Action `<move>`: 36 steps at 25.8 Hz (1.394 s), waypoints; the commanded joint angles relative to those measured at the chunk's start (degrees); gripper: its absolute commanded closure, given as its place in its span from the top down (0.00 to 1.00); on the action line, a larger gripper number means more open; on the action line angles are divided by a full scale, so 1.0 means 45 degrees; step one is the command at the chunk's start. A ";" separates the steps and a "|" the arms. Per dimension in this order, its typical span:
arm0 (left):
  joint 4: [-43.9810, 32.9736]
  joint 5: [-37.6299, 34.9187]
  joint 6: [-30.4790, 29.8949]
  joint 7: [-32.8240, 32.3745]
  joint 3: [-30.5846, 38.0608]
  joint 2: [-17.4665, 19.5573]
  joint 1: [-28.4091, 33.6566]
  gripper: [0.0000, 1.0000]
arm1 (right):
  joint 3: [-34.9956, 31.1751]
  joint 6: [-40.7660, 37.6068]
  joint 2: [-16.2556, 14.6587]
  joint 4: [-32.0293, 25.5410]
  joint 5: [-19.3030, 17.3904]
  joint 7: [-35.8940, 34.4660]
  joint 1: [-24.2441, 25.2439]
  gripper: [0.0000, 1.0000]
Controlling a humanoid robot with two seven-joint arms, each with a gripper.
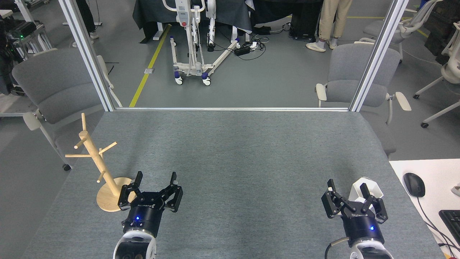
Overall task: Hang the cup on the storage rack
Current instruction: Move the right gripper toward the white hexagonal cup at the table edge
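The white faceted cup (pixel 374 188) stands on the grey table near the front right. My right gripper (pixel 346 185) is open right in front of it, and its right finger overlaps the cup's near side, hiding part of it. I cannot tell whether the finger touches the cup. The wooden storage rack (pixel 94 154) stands at the front left on its round disc base (pixel 106 201), its pole leaning in this view, with several pegs bare. My left gripper (pixel 156 177) is open just right of that base, nothing between its fingers.
The grey felt table (pixel 230 151) is bounded at the back by an aluminium frame (pixel 230 108). A white desk with a mouse (pixel 414 184) and keyboard (pixel 451 219) adjoins on the right. Grey chairs and a person's legs (pixel 332 21) stand beyond.
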 commanded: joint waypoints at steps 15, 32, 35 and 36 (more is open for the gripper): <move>-0.0514 0.0061 -0.0043 -0.0523 -0.0045 -0.0290 0.0268 1.00 | -0.0199 0.0013 -0.0241 -0.0158 0.0000 -0.0003 0.0056 1.00; -0.0357 0.0061 -0.0082 -0.0484 -0.0045 -0.0290 0.0287 1.00 | -0.7289 -0.7526 -0.0221 0.0174 0.0117 0.0133 0.1033 1.00; -0.0260 0.0061 -0.0082 -0.0465 -0.0045 -0.0290 0.0268 1.00 | -0.7289 -0.7526 -0.0339 0.0447 0.0117 0.0153 0.1013 1.00; -0.0240 0.0061 -0.0082 -0.0465 -0.0045 -0.0290 0.0268 0.99 | -0.7289 -0.7526 -0.0339 0.0467 0.0117 0.0153 0.1013 1.00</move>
